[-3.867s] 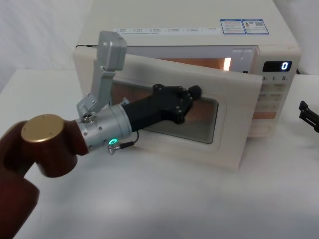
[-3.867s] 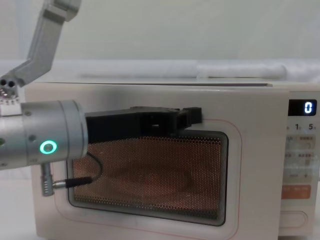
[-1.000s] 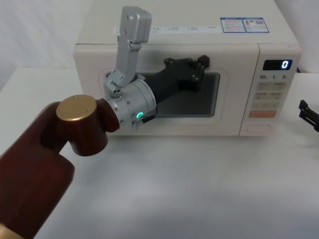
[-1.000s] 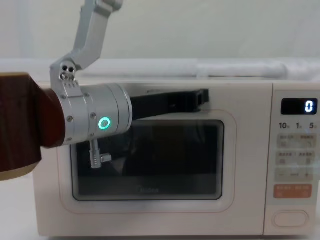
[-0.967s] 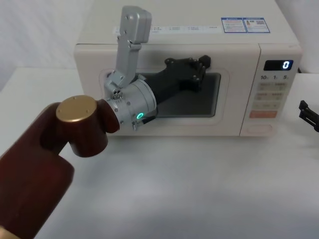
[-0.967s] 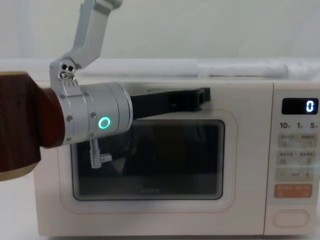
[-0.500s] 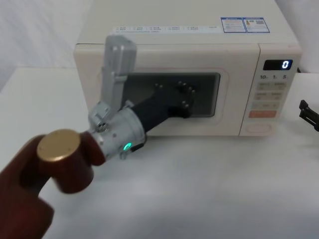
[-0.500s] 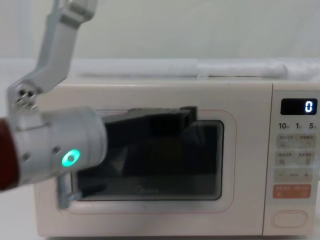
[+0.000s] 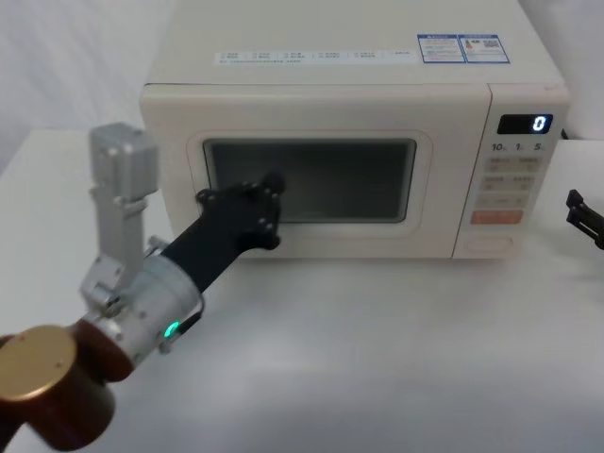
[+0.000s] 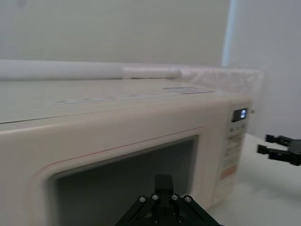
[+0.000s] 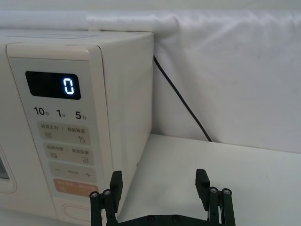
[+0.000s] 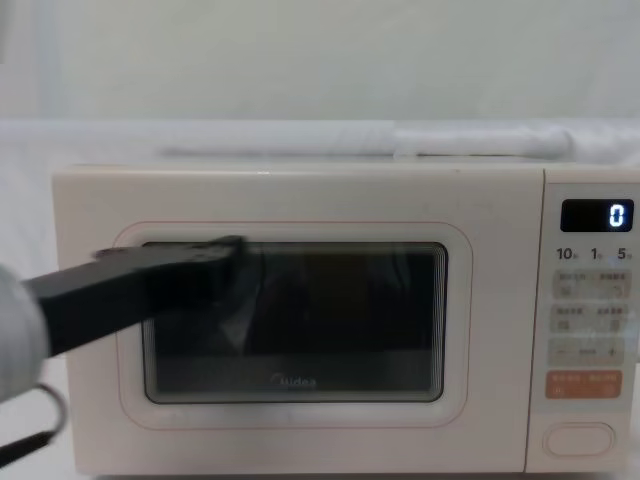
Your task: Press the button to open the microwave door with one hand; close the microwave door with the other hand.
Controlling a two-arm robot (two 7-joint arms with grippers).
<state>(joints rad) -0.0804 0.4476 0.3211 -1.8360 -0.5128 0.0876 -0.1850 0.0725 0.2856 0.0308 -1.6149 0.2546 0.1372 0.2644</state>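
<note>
The cream microwave (image 9: 349, 71) stands at the back of the white table, its display (image 12: 597, 215) reading 0. The microwave door (image 9: 311, 231) is closed flush, dark window and Midea logo (image 12: 295, 381) facing me. The oval button (image 12: 578, 438) sits at the bottom of the control panel, under the orange key. My left gripper (image 9: 271, 192) hangs shut and empty just in front of the window's left part, a little off the door (image 10: 117, 174). Far right, beside the panel, my right gripper (image 11: 159, 181) stays open and holds nothing.
A black power cable (image 11: 183, 101) runs down the white backdrop behind the microwave's right side. White table surface (image 9: 396, 359) stretches in front of the microwave. My left arm's brown and silver wrist (image 9: 142, 311) crosses the lower left.
The door, ajar earlier, was pushed closed by my left gripper. In the last second that gripper drew back and down to the left, off the door. The right gripper stayed put.
</note>
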